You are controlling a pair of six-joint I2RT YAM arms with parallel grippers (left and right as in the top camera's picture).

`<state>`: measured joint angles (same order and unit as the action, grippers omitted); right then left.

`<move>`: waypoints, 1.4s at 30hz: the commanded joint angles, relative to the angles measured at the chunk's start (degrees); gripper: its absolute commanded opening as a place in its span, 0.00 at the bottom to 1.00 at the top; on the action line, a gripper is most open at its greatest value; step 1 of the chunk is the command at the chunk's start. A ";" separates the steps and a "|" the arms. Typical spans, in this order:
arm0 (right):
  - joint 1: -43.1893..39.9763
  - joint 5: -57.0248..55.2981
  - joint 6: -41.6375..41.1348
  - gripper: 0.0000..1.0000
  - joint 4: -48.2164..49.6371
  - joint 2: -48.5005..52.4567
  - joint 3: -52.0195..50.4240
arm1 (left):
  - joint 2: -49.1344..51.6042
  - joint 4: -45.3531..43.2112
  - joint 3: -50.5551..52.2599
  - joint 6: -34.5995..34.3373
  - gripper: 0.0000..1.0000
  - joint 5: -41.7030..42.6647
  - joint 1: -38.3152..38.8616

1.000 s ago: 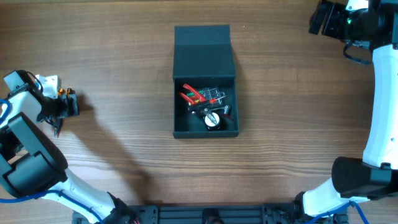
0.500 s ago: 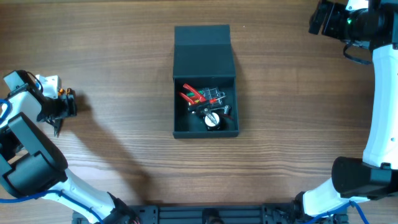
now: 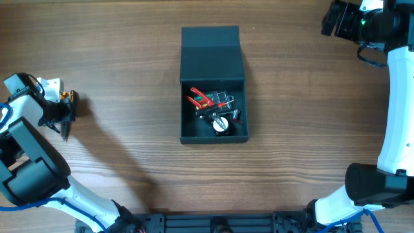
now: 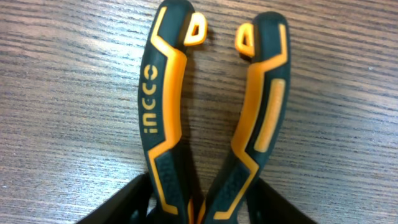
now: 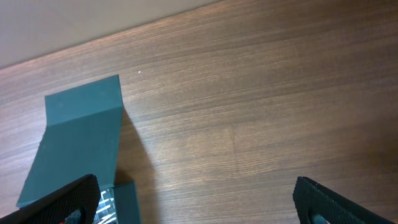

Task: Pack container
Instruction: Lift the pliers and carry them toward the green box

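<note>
The container [image 3: 185, 123] is a dark teal box in the middle of the table, its flap lid [image 3: 212, 55] laid open toward the far side. Red-handled tools [image 3: 206, 99] and a round silver item [image 3: 221, 125] lie inside. At the left edge, pliers with black and orange handles [image 4: 165, 112] rest on the wood. My left gripper [image 4: 202, 205] has its fingers [image 4: 134, 202] closing toward both handles near the joint. In the overhead view the left gripper [image 3: 67, 115] covers most of the pliers [image 3: 65, 97]. My right gripper [image 3: 331, 22] hovers open at the far right corner, holding nothing.
Seen from the right wrist, the container's lid [image 5: 81, 137] lies at the lower left, with bare wooden tabletop [image 5: 249, 124] between the right gripper's fingers [image 5: 329, 199]. The table's far edge [image 5: 93, 43] runs along the top of that view.
The left gripper's jaws are closing inward toward the pliers' handles. The right arm and the container have not moved.
</note>
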<state>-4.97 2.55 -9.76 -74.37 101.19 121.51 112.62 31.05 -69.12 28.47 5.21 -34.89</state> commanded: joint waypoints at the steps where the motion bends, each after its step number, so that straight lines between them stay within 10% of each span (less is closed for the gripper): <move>1: -0.02 0.26 0.63 1.00 -0.09 0.72 -0.13 | 1.84 0.00 1.20 1.11 0.48 -4.26 -0.22; 29: -0.02 0.26 0.74 1.00 -0.22 0.72 -0.13 | -2.78 0.11 1.18 -2.40 0.04 -4.22 2.12; 42: -0.02 0.26 0.79 1.00 0.15 0.72 -0.13 | -11.74 15.43 -6.60 -10.10 0.04 0.11 9.33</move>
<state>-4.97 2.55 -9.74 -74.48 101.19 121.51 104.99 41.93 -70.11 22.85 1.48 -27.75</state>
